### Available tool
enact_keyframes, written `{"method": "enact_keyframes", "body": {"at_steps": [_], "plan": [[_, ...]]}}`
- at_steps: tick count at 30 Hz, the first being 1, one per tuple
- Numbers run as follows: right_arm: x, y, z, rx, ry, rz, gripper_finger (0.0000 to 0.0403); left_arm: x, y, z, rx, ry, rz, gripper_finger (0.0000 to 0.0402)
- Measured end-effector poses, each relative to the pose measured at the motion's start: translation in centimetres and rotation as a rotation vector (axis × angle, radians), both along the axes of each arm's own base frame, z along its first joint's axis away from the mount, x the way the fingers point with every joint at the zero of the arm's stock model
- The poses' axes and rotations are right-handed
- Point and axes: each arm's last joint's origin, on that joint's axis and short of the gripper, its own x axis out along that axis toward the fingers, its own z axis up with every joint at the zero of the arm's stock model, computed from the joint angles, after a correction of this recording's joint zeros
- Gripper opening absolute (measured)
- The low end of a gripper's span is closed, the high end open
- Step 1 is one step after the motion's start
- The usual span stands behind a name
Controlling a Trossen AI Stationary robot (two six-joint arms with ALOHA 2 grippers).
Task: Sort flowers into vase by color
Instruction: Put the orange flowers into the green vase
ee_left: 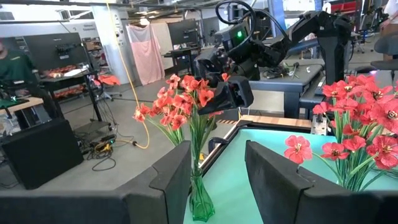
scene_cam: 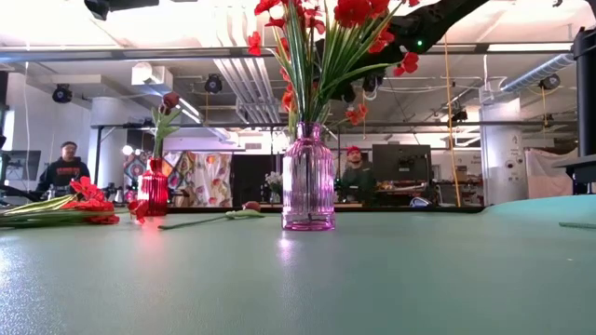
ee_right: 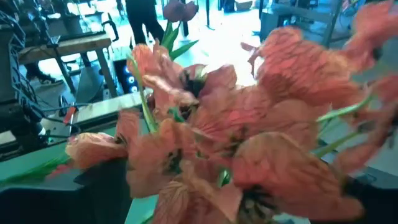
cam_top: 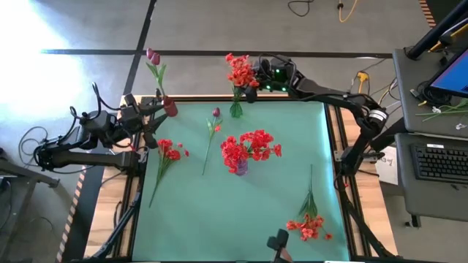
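Orange-red flowers [cam_top: 240, 71] stand in a green vase [cam_top: 235, 109] at the table's far edge. My right gripper [cam_top: 256, 77] hangs level at their blooms [ee_right: 236, 124], open, its fingers [ee_right: 102, 186] wide apart with petals between them. A purple vase [cam_top: 240, 166] in the middle holds red flowers [cam_top: 248, 145]. A red vase [cam_top: 170, 107] at the far left holds two dark magenta buds [cam_top: 152, 56]. My left gripper [ee_left: 217, 177] waits beside it, open and holding nothing. A red spray [cam_top: 170, 151], a magenta bud stem [cam_top: 213, 130] and an orange-red spray [cam_top: 308, 223] lie flat on the mat. My right gripper stands level around the orange-red bloom cluster [ee_left: 186, 99], coming from the table's right. The petals fill its wrist view, and I cannot tell whether the fingers touch them. The stems stand upright in the green vase.
A small dark device [cam_top: 278, 244] sits at the near edge. A side desk with a keyboard [cam_top: 439, 161] stands right of the table. People [scene_cam: 63, 167] stand in the room beyond. Bare green mat [cam_top: 219, 219] lies toward the near left.
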Motion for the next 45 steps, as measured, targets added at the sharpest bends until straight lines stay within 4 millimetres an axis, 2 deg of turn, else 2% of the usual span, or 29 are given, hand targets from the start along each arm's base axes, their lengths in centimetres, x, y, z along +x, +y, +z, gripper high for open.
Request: {"method": "enact_keyframes", "body": {"at_steps": [7,22,37,45], "plan": [[-0.7,0.8,0.5,0.034,0.049,0.005,0.0357,0.1,0.0,0.0,0.000,0.005,0.000,0.0139],[-2.1,1.7,2.6,0.048,0.019,-0.002,0.0357,0.7,0.1,-0.2,-0.009,0.023,0.002,0.0139],[-3.8,3.0,6.6,-0.045,-0.152,-0.004,0.0357,2.6,0.2,-0.7,-0.033,0.082,0.003,0.0139],[-3.9,3.1,8.5,-0.079,-0.197,-0.002,0.0357,3.6,0.3,-0.5,-0.091,0.016,0.005,0.0139]]}}
